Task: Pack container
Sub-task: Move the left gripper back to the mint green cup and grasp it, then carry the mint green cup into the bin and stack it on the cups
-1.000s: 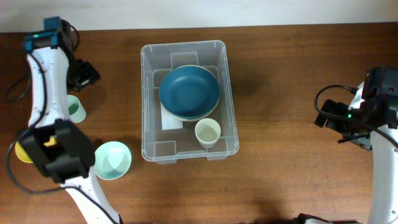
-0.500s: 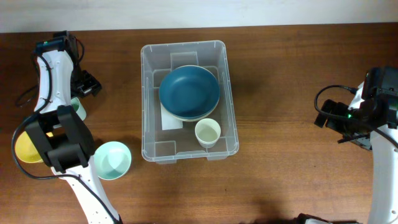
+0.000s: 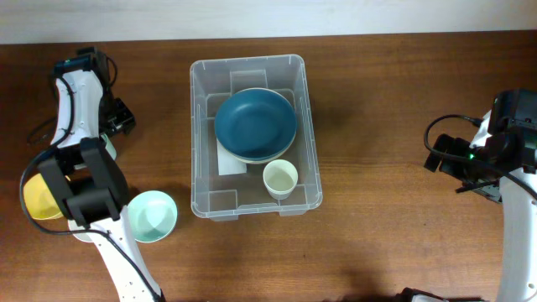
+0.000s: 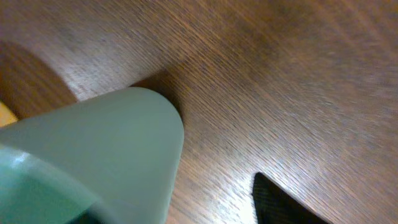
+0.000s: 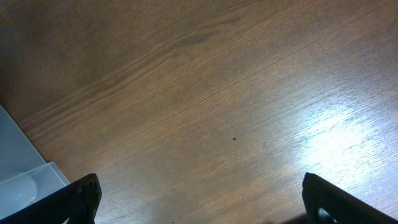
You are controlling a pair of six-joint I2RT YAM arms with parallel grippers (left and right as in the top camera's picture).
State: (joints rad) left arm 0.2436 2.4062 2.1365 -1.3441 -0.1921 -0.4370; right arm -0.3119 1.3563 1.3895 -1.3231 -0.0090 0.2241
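Observation:
The clear container (image 3: 199, 134) stands mid-table. Inside it a dark blue bowl (image 3: 255, 124) rests on a paler one, beside a cream cup (image 3: 279, 178) and a white label (image 3: 232, 161). My left gripper (image 3: 116, 127) points down at a mint green cup (image 3: 107, 148) left of the container. In the left wrist view that cup (image 4: 106, 149) fills the left side. One black finger (image 4: 280, 204) shows to its right with bare wood between them, and the other finger is hidden. My right gripper (image 5: 211, 205) hangs open over bare wood at the far right.
A yellow bowl (image 3: 35, 198) and a mint bowl (image 3: 151, 216) sit near the front left, beside my left arm's elbow (image 3: 84, 189). Cables trail at the left edge and by the right arm (image 3: 491, 155). A container corner (image 5: 18, 177) shows in the right wrist view.
My left gripper has come down toward the green cup and its jaws have narrowed. The left elbow has shifted, uncovering the yellow bowl. The right arm has not moved.

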